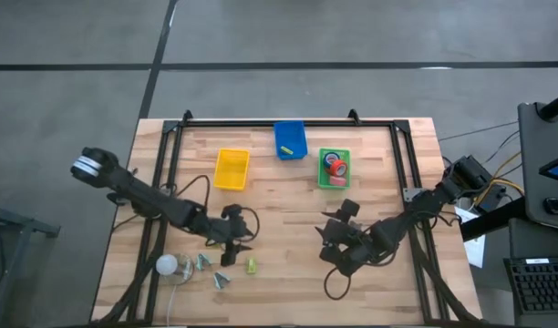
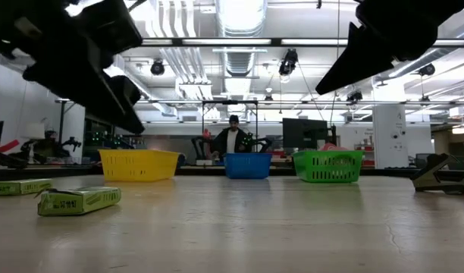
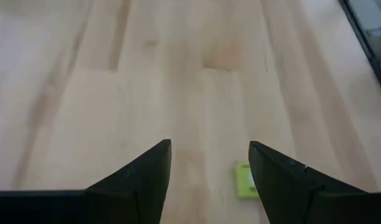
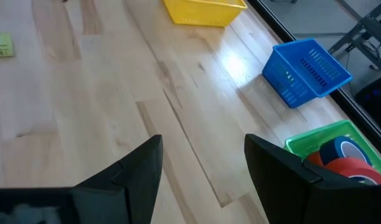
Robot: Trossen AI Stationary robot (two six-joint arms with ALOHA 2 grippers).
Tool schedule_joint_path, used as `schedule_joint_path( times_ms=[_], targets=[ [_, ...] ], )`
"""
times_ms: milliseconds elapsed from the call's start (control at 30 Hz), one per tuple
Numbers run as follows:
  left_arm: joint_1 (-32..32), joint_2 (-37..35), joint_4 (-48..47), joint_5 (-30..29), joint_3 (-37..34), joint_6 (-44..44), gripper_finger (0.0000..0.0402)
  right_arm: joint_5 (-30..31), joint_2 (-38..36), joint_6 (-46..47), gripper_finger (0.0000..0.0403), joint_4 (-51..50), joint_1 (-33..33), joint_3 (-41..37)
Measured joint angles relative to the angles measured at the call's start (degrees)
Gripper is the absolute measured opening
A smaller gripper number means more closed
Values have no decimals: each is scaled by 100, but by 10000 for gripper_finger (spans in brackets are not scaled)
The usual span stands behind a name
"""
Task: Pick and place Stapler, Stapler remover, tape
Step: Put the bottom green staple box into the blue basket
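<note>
Both grippers hover over bare wood with fingers spread and nothing between them. Left gripper (image 1: 241, 239) sits lower left of centre in the high view, its arm running in from the left edge; its wrist view shows the two dark fingers (image 3: 144, 180) parted over the table (image 1: 288, 200), with a small green box (image 3: 244, 180) lying flat beside the right-hand finger. In the high view that box (image 1: 251, 265) lies just below the gripper, and a few more small items (image 1: 206, 264), too small to tell apart, are scattered further left, near a white round object (image 1: 166, 265) at the lower left.

Right gripper (image 1: 338, 239) is lower right of centre, its arm coming from the right edge. Its fingers (image 4: 137, 174) are also parted above the boards.

Along the upper middle of the high view stand three baskets: yellow basket (image 1: 232, 169) leftmost, blue basket (image 1: 291, 139) in the middle, green basket (image 1: 334, 169) rightmost. Tape (image 1: 335, 165) lies inside the green basket; the right wrist view shows red and blue rolls (image 4: 343, 158) there.

At the right edge of the low view a dark, wedge-shaped object (image 2: 441, 174) rests on the table.
</note>
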Motion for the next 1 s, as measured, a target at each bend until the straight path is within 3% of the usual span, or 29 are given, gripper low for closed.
schedule_joint_path(
  times_ms=[267, 500, 667, 1000],
  targets=[
    [-679, 504, 608, -433, 76, -99, 225, 0, 0, 50, 221, 117, 0, -106],
    [-1142, 951, 844, -884, 206, -465, 283, 0, 0, 147, 221, 154, 0, -142],
    [-1191, 1254, 820, -949, 226, -756, 317, 0, 0, 203, 221, 167, 0, -157],
    [-1195, 1634, 799, -583, 226, -1265, 321, 0, 0, 214, 221, 224, 0, -172]
  ],
)
